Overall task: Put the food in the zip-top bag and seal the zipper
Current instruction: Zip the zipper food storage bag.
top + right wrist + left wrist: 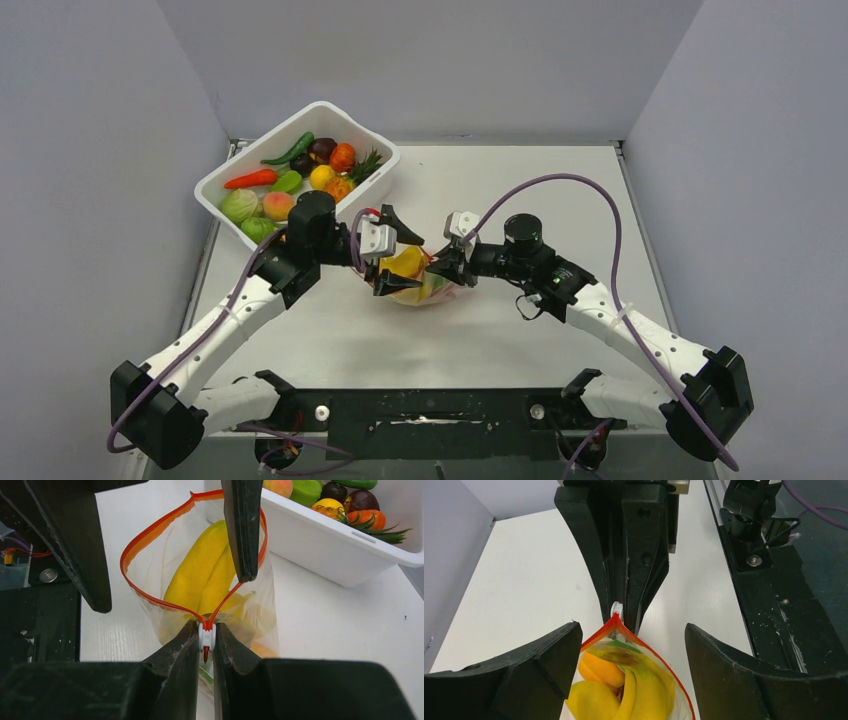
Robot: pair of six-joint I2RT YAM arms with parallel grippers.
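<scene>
Right tool (206,630) is clamped tight on the zipper (131,547), its two fingers pressed together around the small white slider (206,636) at one end of the red strip. Left tool (631,627) stands wide open opposite it, one finger on either side of the zip-top bag (267,605). From the left wrist view neither finger seems to touch the plastic. In the right wrist view one of these fingers crosses the red strip on the tub side, and it cannot be told whether its tip is inside or outside the mouth.

The bag stands on the white counter (520,200) between the two tools, near the middle. Its mouth gapes in a rounded loop that narrows to a point at the slider. Inside lie yellow bananas (200,565), an orange piece (599,672) and something green beneath.

More food sits in the white tub (385,150) at the far left of the counter, just beyond the left arm. It holds a carrot (250,179), a green cucumber (290,150), a dark plum (322,148) and other pieces.
</scene>
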